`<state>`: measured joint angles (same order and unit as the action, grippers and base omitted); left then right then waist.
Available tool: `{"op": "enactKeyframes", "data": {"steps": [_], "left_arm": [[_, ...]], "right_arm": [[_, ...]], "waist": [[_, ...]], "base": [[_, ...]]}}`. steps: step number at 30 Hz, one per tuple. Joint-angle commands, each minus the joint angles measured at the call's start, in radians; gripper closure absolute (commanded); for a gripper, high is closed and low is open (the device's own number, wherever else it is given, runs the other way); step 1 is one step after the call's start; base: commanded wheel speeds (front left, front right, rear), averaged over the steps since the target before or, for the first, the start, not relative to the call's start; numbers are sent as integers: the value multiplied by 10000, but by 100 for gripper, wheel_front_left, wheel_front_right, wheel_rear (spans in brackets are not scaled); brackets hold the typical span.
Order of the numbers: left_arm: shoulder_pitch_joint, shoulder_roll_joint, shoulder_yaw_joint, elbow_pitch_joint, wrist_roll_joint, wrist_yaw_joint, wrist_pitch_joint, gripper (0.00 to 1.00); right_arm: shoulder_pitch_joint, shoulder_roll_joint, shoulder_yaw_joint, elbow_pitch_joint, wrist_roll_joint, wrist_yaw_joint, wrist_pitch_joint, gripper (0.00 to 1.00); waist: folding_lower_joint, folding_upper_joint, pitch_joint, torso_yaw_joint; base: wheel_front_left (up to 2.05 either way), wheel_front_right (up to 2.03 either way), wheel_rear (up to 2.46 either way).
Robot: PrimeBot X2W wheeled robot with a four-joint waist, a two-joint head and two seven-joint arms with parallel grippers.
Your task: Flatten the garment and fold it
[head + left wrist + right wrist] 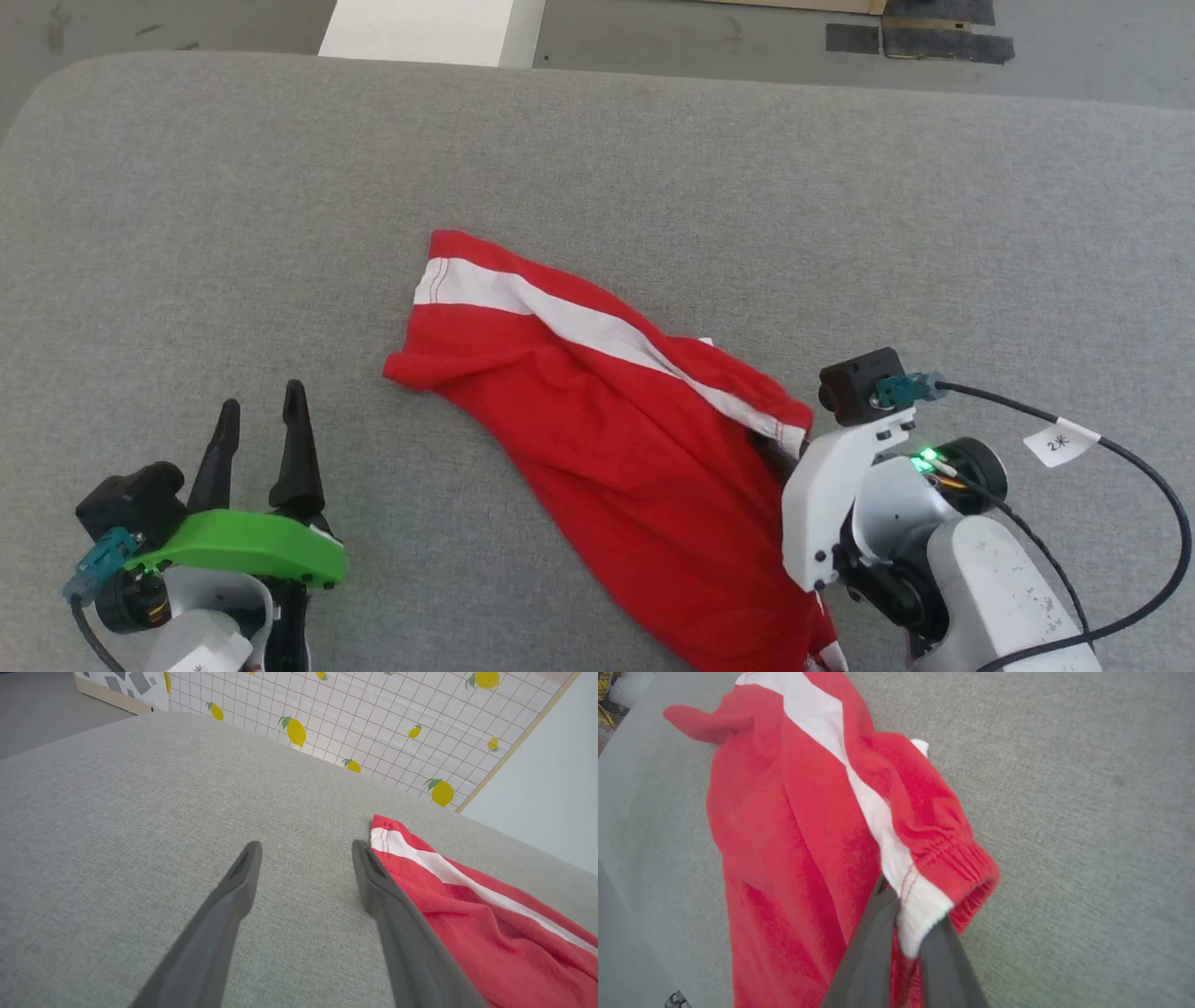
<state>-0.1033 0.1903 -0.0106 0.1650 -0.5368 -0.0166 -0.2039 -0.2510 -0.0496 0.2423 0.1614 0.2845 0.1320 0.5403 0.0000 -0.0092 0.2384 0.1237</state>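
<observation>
The garment (597, 411) is a pair of bright red shorts with a white side stripe, lying crumpled on the grey table (653, 159) from the centre toward the near right. My right gripper (903, 926) is shut on its elastic waistband where the white stripe ends, and the cloth there is lifted a little. In the head view the right wrist (854, 467) partly covers those fingers. My left gripper (260, 411) stands open at the near left, apart from the shorts. In the left wrist view its right finger (373, 877) overlaps the hem of the garment (467, 900).
The grey cloth-covered table reaches across the whole scene, with bare surface left, right and beyond the shorts. Past the far edge are a white block (420, 33) and dark floor. A lemon-print wall (373, 714) stands beyond the table in the left wrist view.
</observation>
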Motion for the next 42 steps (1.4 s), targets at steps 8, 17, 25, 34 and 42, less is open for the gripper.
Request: {"op": "enactKeyframes", "data": {"steps": [8, 17, 25, 34, 42], "left_arm": [[-1015, 355, -737, -37, 54, -336, 1309, 0], [-4035, 721, -1915, 1755, 23, -511, 4945, 0], [-5662, 1075, -2674, 3689, 754, -415, 6286, 0], [-6222, 1098, -2898, 4835, 929, -479, 6044, 83], [-6363, 957, -2957, 5211, 751, -678, 5515, 100]], "right_arm": [[-32, -6, -287, -603, 94, -13, -165, 100], [8, -6, -18, -1067, 216, -13, -55, 100], [-101, -6, 262, -1216, 360, -13, -110, 100], [-105, -6, 227, -1275, 300, -13, -169, 100], [-73, -6, 212, -1159, 282, -13, -159, 100]], "waist": [[0, 92, 8, -102], [0, 92, 367, -433], [0, 92, 841, -775], [0, 92, 1096, -793], [0, 92, 969, -694]], "base": [[0, 0, 0], [0, 0, 0], [0, 0, 0], [0, 0, 0], [0, 0, 0]]}}
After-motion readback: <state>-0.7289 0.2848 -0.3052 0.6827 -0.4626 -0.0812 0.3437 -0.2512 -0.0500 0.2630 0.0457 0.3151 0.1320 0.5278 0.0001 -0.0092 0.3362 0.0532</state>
